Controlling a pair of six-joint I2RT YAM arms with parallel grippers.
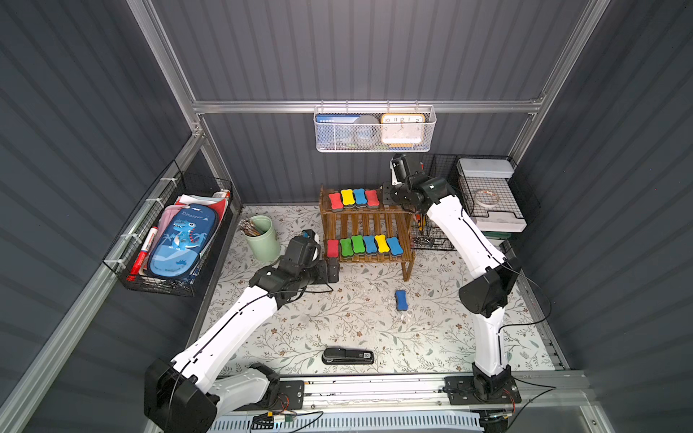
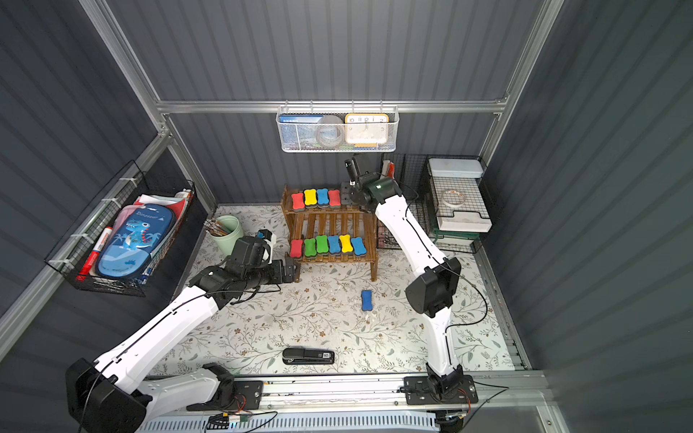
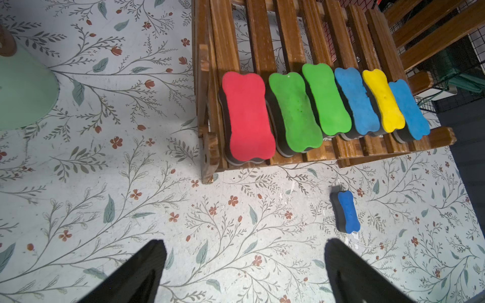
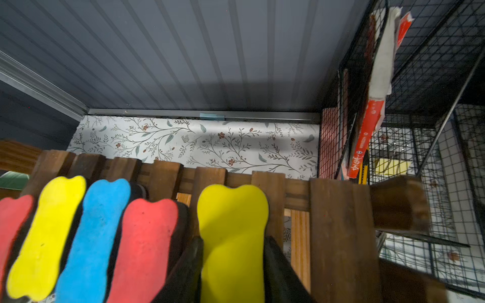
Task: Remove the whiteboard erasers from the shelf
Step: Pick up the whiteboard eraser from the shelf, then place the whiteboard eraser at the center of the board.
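**Right fingers closed on a yellow eraser on the top tier**

The yellow eraser (image 4: 232, 230) lay flat on the top tier of the shelf (image 1: 365, 225). The right fingers (image 4: 189, 272) were closed against both sides of its narrow waist. Its long axis ran straight out from these fingers, with the far end pointing to the back wall. A red eraser (image 4: 147, 236) lay so near that one finger stood in the gap between the two. Three more erasers (image 1: 347, 198) lay beyond it, all parallel.

The left fingers (image 3: 136, 275) were spread wide and held nothing. They hung over the desk (image 1: 337, 318), near a front leg of the shelf. Ahead of their tips, the lower row (image 3: 325, 99) held six erasers side by side: red, green, green, blue, yellow, blue. Each had its long axis crossing the front rail. A loose blue eraser (image 1: 401, 300) lay on the desk beyond one fingertip, pointing about the same way.

Around them stood a green cup (image 1: 262, 238) of pencils and a black stapler (image 1: 348, 356), whose label was too small to read. A wire-grid organizer (image 1: 487, 198) stood just past the right fingers. A pencil case (image 1: 183, 243) carried the word "Dinosaur". A clock (image 1: 402, 129) in the white mesh basket (image 1: 326, 138) showed the numbers 10, 11, 12, 1 and 2.
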